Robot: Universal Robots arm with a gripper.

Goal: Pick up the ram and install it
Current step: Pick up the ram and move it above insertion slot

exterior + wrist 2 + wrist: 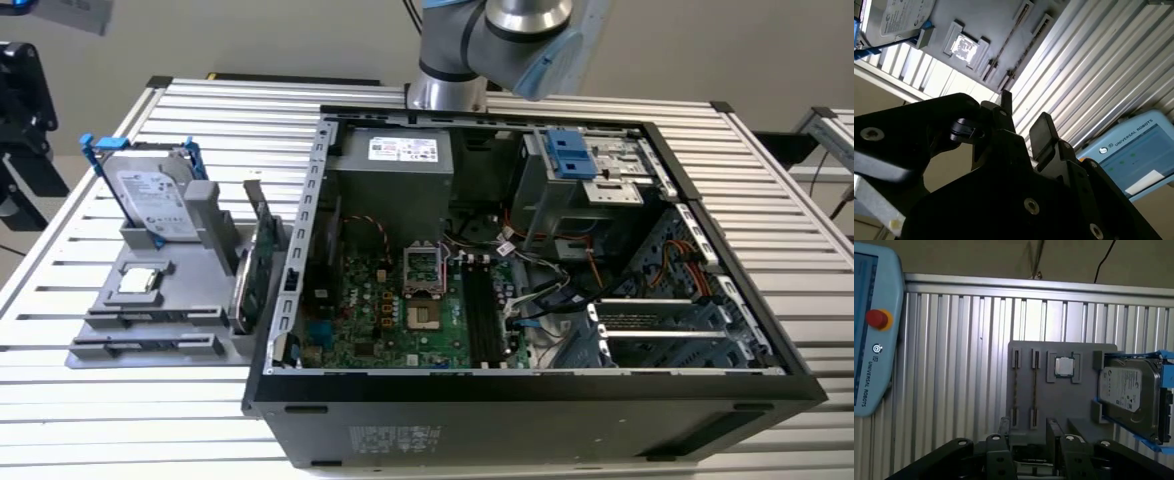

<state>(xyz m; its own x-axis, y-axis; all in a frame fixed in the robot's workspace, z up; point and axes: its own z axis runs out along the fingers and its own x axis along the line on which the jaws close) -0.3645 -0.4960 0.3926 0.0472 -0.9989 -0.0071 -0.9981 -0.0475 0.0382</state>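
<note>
My gripper [1029, 426] sits nearest, fingers spread and holding nothing. To pick well, I'd centre over the ram's top edge, pinch its flat faces mid-length and lift straight. The ram [1034, 385] stands on edge in the grey tray [1064, 400], beside the processor chip [1064, 366], well clear of my fingertips.

A white printed label covers the top of the hard drive [1128, 387]. Dark lettering with a round logo runs along the teach pendant [874, 375]. White stickers sit on the power supply [400, 175] and the computer case [534, 425].
</note>
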